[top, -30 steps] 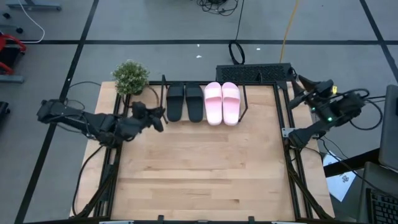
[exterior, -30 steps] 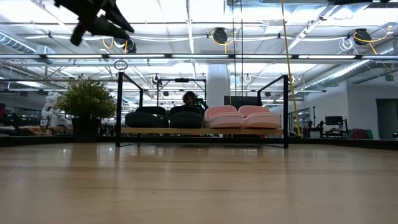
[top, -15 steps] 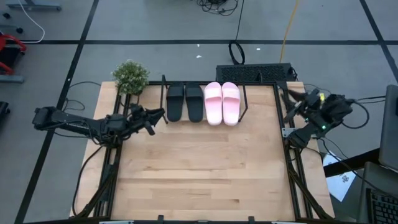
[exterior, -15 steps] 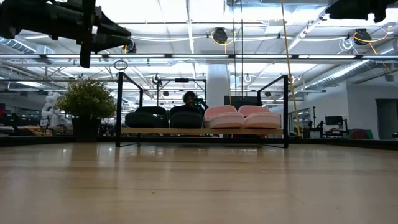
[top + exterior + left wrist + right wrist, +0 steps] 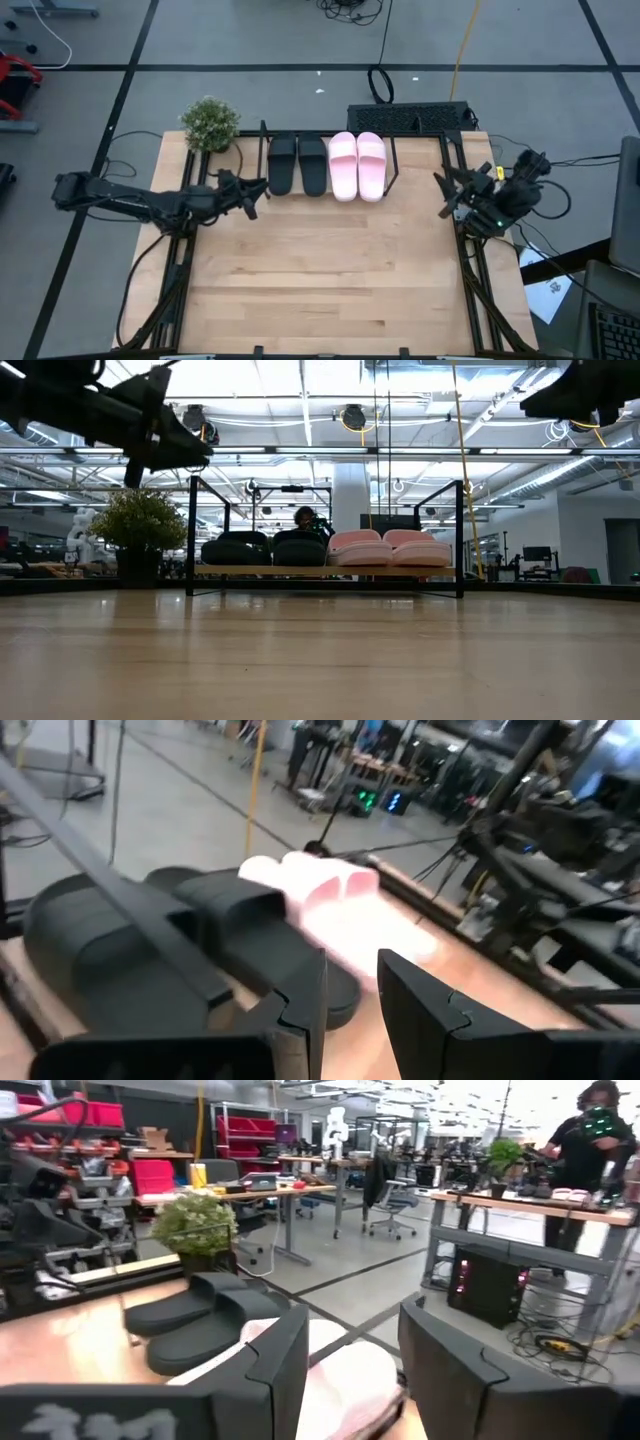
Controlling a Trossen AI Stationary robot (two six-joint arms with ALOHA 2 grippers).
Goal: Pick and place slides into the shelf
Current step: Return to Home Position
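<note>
All the slides sit side by side on the shelf [image 5: 393, 160] at the table's far edge, soles on its wooden board [image 5: 330, 571]. The two black slides [image 5: 297, 165] are on the left and the two pale pink slides [image 5: 357, 165] on the right. My left gripper [image 5: 255, 188] hovers open and empty just left of and nearer than the black pair, pointing toward the table's right; the slides show ahead of its fingers [image 5: 352, 990]. My right gripper [image 5: 443, 195] hovers open and empty at the table's right edge, facing left toward the shelf [image 5: 352, 1370].
A potted green plant [image 5: 209, 125] stands at the table's far left corner beside the shelf. A dark box [image 5: 408, 117] lies behind the shelf off the table. The wooden tabletop [image 5: 320, 270] stretches bare nearer than the shelf. A person shows far off in the room [image 5: 590, 1120].
My left gripper has come down and levelled out, staying just left of the black slides. My right gripper has swung from beyond the table's far right corner toward the near edge and the table's left, turning to face the shelf. The slides have not moved.
</note>
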